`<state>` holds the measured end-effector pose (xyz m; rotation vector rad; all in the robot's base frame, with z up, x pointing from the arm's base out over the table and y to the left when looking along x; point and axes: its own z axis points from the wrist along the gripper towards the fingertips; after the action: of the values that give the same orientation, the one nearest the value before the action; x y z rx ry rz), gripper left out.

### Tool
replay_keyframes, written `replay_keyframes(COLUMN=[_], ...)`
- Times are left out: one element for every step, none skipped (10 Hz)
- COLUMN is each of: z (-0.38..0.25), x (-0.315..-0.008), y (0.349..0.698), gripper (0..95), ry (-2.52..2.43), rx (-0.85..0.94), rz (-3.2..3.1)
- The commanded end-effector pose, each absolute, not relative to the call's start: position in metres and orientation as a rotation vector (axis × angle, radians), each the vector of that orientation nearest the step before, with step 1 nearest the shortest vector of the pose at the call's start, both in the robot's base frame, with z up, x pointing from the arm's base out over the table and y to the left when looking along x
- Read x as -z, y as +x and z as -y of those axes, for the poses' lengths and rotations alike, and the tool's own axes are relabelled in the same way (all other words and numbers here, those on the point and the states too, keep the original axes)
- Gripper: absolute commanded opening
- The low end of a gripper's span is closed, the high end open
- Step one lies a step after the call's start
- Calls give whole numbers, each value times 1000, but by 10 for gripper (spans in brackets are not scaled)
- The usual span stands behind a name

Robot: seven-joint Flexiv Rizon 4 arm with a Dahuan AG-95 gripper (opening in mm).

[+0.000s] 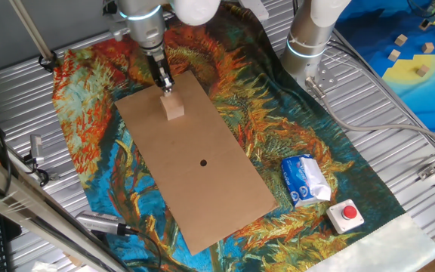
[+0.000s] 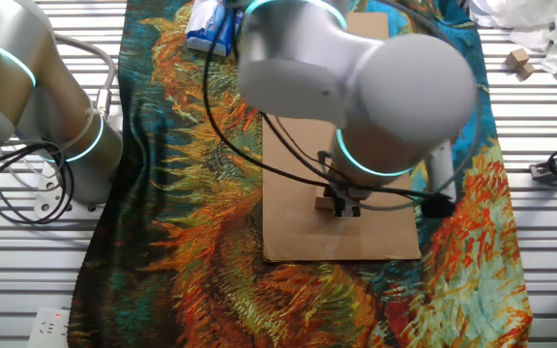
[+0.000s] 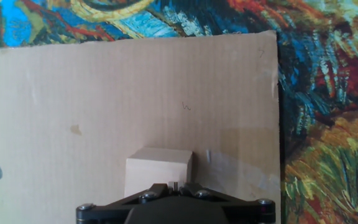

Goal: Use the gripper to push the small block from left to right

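We note the gripper (image 1: 165,83), fingers pinched together and holding nothing, hovering just above and beyond the far side of the small block (image 1: 174,107) near the far end of the cardboard sheet (image 1: 202,189), not touching it, so the push runs block-ward.

two high opposite views, close hand view

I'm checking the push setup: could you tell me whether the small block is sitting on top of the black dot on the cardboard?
No, the small block rests near the gripper, well away from the black dot marked mid-sheet.
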<state>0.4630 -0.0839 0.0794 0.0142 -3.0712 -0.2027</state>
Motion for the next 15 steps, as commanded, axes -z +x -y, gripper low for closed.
replay_keyframes(z=[83, 83, 83, 83, 83, 83, 83, 83, 83, 83, 83, 83, 83, 83, 83], x=[-81, -81, -81, -81, -81, -81, -81, -81, -81, -81, -81, -81, -81, -81, -81], y=[461, 461, 461, 461, 461, 461, 461, 461, 461, 461, 461, 461, 461, 461, 461], gripper=[0, 0, 0, 0, 0, 0, 0, 0, 0, 0, 0, 0, 0, 0, 0], ry=[-62, -122, -205, -234, -271, -305, -310, -304, -262, -196, -152, -105, -74, 19, 106], rx=[169, 207, 252, 255, 265, 276, 264, 255, 226, 192, 187, 181, 179, 135, 51], rz=[3070, 3067, 3054, 3036, 3007, 2982, 2959, 2954, 2954, 2947, 2938, 2934, 2935, 2945, 2946])
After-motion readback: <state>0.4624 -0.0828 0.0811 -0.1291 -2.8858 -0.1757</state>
